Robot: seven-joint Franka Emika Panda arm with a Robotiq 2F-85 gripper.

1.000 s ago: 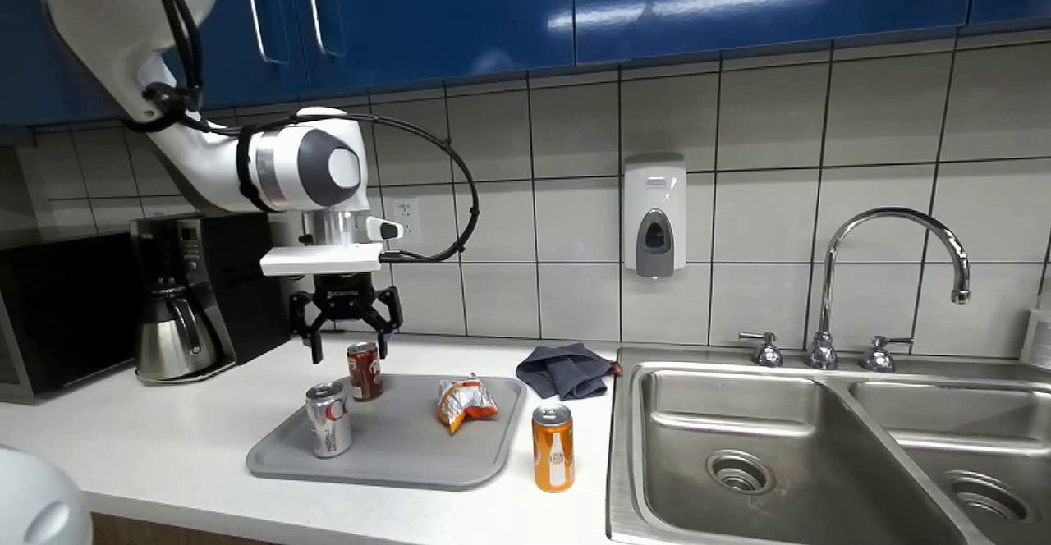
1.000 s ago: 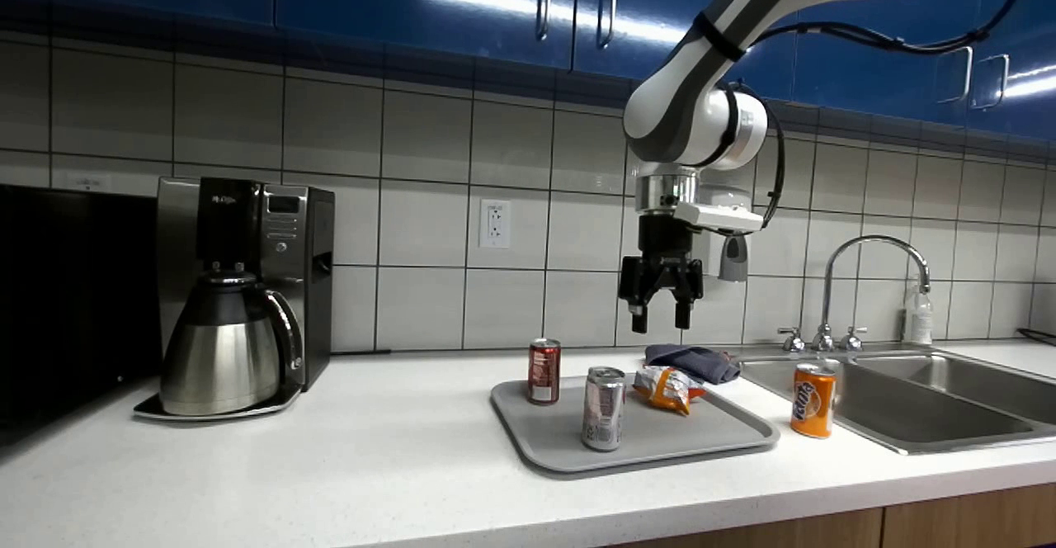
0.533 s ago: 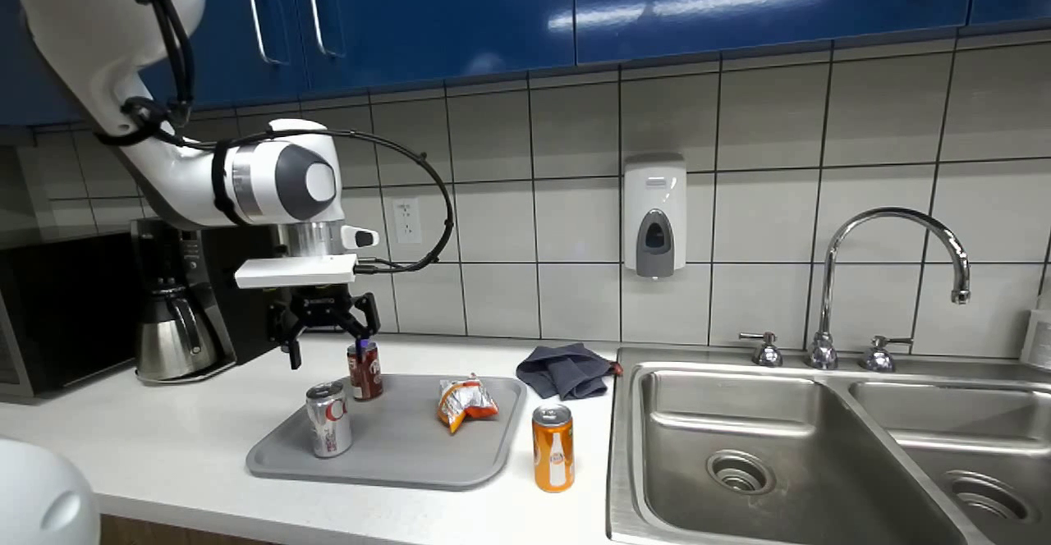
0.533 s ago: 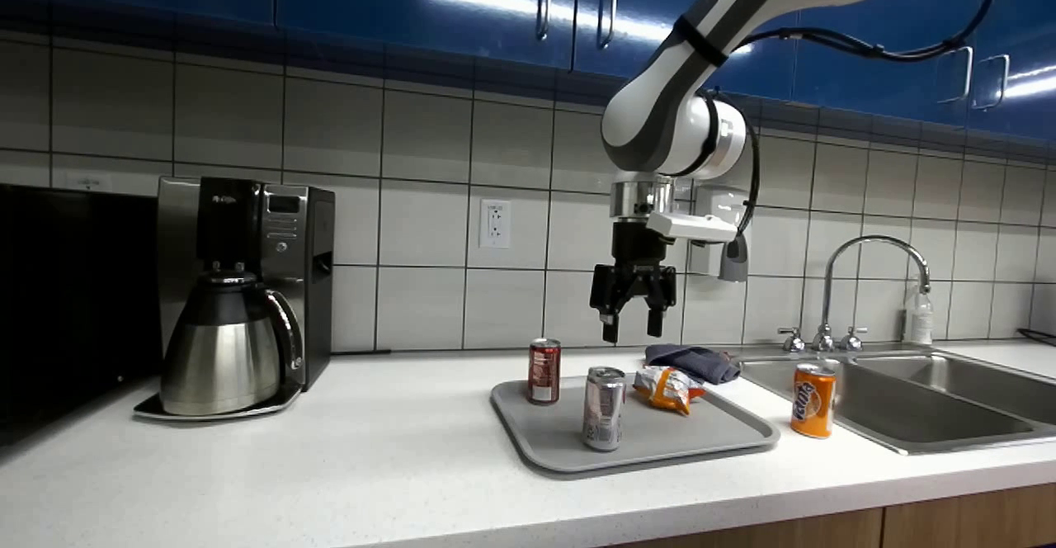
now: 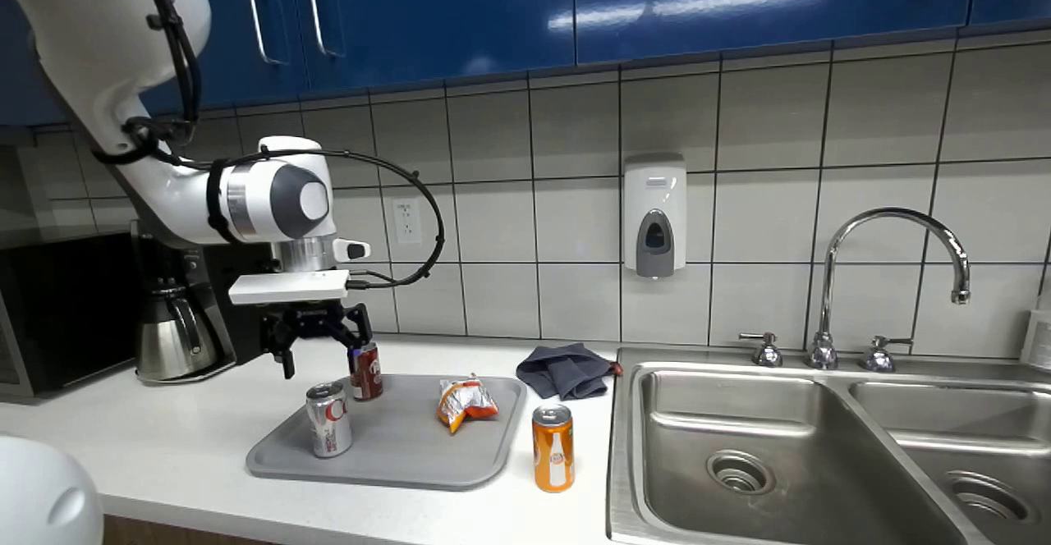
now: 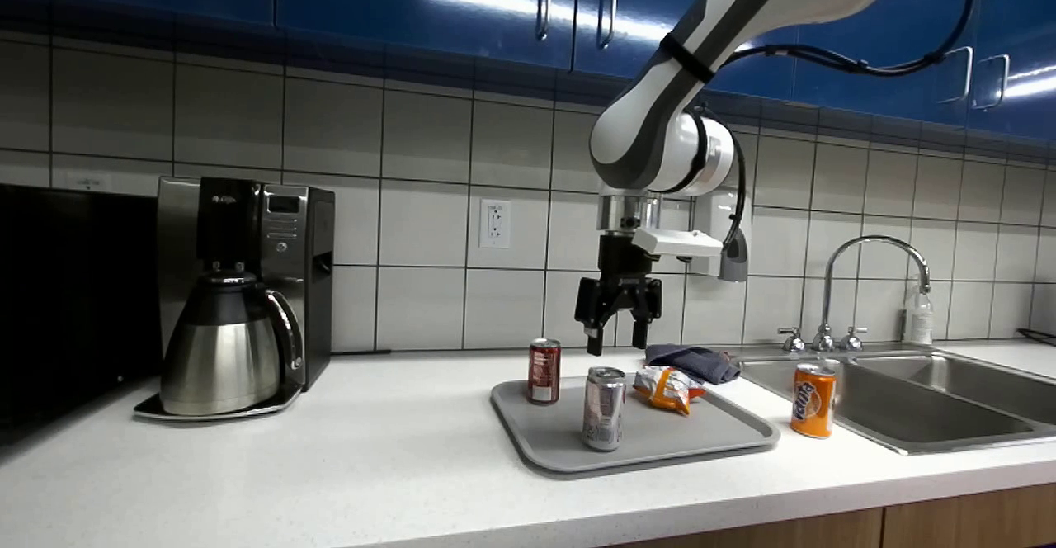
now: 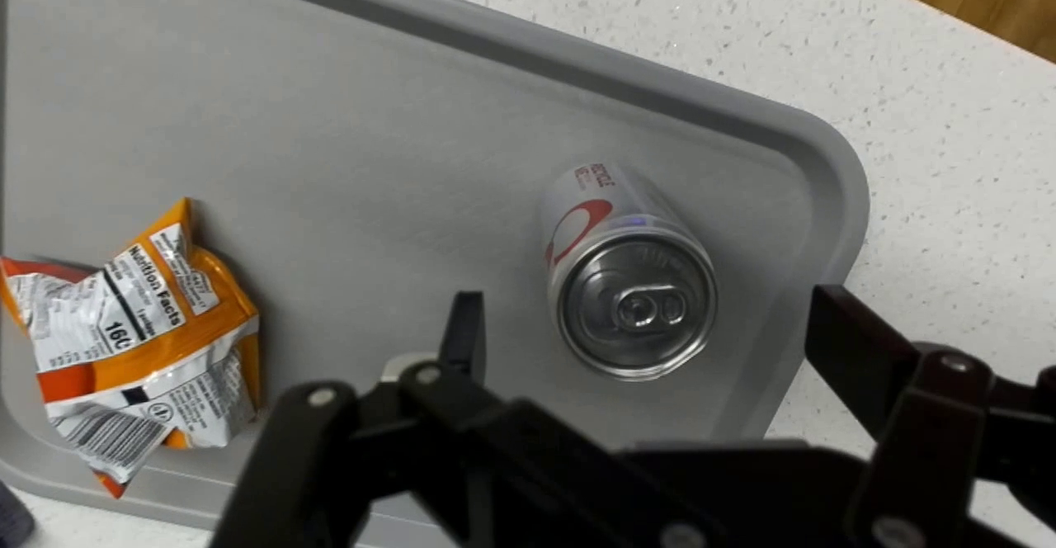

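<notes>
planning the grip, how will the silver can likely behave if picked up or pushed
The silver can may slip, its side looking smooth and shiny. Pushed high, it could tip, standing upright and taller than wide. Once down, its round body would probably roll, perhaps until the raised rim of the gray tray stops it.

Tray (image 7: 346, 160) in all views, wrist view overhead

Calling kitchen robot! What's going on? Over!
End effector open, holding nothing. Silver can upright on gray tray, lower down. Nothing seen between; red can standing nearby.
</notes>
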